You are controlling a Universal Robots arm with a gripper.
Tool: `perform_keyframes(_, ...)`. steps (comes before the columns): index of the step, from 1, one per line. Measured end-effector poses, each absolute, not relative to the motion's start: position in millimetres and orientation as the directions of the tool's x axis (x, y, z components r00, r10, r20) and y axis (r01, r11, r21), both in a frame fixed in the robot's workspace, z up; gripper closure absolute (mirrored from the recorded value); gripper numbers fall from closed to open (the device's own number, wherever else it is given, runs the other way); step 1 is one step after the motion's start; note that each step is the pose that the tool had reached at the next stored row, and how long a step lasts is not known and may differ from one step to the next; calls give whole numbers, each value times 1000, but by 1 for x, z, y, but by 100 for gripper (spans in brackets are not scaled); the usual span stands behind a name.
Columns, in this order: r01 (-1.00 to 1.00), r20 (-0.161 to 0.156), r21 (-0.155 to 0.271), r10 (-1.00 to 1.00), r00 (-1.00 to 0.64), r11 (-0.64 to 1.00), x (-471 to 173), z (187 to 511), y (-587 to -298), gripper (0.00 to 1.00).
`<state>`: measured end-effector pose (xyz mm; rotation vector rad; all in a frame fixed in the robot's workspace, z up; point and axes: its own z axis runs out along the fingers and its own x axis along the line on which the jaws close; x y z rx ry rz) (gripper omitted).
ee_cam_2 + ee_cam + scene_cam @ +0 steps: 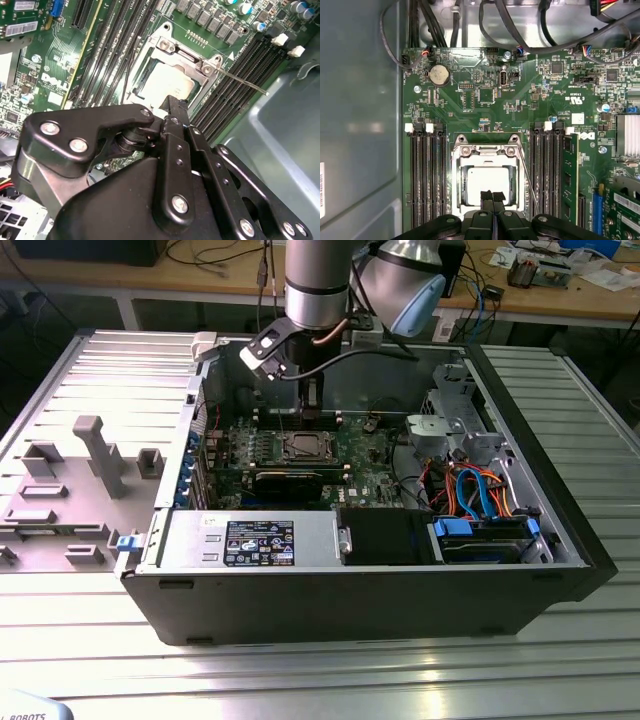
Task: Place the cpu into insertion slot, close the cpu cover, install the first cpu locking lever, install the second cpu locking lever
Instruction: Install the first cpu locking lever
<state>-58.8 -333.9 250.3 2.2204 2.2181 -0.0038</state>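
Black pincer (493, 196), fingertips pressed together, holding nothing, just above silvery-grey square cpu (485, 177) seated in metal-rimmed insertion slot (453, 175); silvery framed cpu cover (487, 161) apparently down; thin wire lever (527, 175) seemingly unlatched.

A ribbed metal table (320, 680) spans the foreground of the exterior view, and its slats catch a pale glare near the front edge. Grey blocks (100, 455) stand on it toward the exterior view's left. Behind runs a wooden workbench (590, 305), strewn with cables (215, 255) and papers (610, 278).
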Motion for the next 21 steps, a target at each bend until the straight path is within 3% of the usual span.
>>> perform_keyframes(16, 1000, -4, 0, 1000, -1, 1, -59, 262, -334, 89)
perform_keyframes(21, 997, -4, 0, 997, -75, 75, -59, 262, -334, 89)
